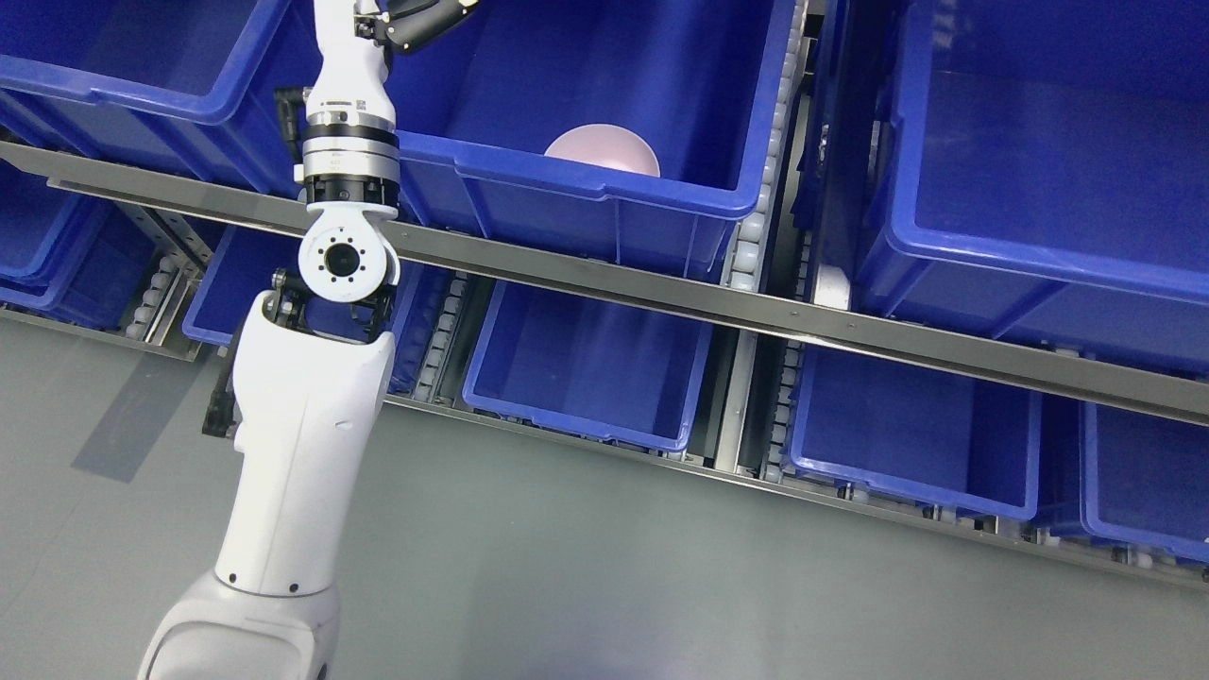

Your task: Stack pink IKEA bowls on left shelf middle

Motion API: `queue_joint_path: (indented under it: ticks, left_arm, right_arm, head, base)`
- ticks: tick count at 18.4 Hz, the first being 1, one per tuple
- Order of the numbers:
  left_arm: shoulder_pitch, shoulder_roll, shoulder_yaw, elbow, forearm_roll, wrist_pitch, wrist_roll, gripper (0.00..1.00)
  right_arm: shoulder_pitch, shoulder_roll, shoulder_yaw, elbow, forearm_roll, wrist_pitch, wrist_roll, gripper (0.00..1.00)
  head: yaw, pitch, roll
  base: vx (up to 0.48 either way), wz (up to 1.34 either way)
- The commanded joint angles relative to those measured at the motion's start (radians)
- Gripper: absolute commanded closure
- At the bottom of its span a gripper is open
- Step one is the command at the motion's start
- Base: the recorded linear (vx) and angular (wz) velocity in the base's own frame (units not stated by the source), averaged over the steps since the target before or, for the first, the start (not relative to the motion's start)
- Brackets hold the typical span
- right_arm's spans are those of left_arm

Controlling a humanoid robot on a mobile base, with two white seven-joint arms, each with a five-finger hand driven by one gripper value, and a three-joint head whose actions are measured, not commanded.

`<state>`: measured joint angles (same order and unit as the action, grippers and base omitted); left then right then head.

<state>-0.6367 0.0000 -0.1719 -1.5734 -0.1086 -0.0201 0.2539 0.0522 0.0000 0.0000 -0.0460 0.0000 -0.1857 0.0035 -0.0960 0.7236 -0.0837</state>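
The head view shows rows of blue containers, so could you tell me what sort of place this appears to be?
Probably a warehouse or stockroom picking area. Large blue bins sit on tiered flow racks with roller tracks behind a metal rail, above a plain grey floor. One bin holds a pink bowl.

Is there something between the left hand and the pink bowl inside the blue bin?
Nothing visible stands between them. The left hand is at the top edge, above the blue bin, mostly cut off. The pink bowl lies by the bin's front wall, uncovered.

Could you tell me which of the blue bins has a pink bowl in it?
The upper-shelf blue bin beside the left arm; only it holds a pink bowl.
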Motion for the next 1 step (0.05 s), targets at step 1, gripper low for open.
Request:
queue_joint_path:
  ticks: [1]
  left_arm:
    - [0.000, 0.017, 0.008, -0.036, 0.000, 0.000, -0.001, 0.00]
  right_arm:
    - [0.000, -0.017, -0.009, 0.000, 0.008, 0.000, 0.000, 0.00]
  head:
    - [0.0000, 0.000, 0.000]
  base:
    - [0.000, 0.00]
